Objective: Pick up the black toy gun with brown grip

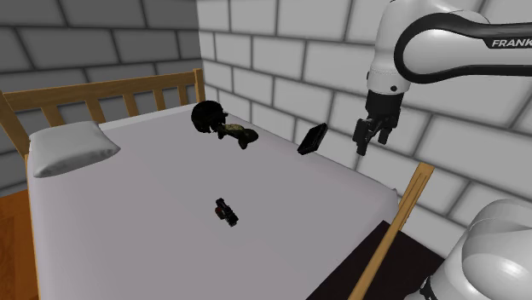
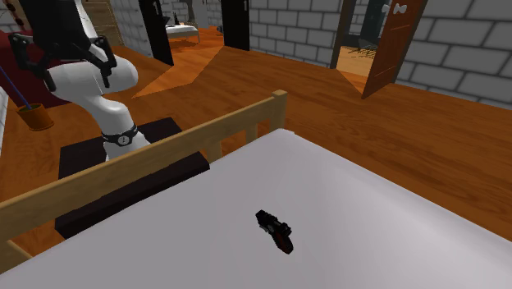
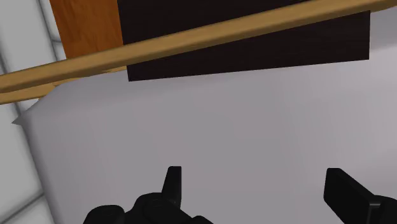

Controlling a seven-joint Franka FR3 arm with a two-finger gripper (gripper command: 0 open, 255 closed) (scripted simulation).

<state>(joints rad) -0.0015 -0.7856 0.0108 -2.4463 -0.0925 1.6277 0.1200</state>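
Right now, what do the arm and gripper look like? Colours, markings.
White rounded arm shells with dark grey joint bands; white lettering reading FRANK, cut by the frame edge, on a dark band. The gripper is all black, with two blocky fingers.

The small black toy gun (image 1: 226,212) (image 2: 275,231) lies flat on the white bed (image 1: 153,187), well apart from everything else.

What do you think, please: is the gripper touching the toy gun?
Apart. The shoulder view shows the gripper airborne, the toy gun lying on the bed.
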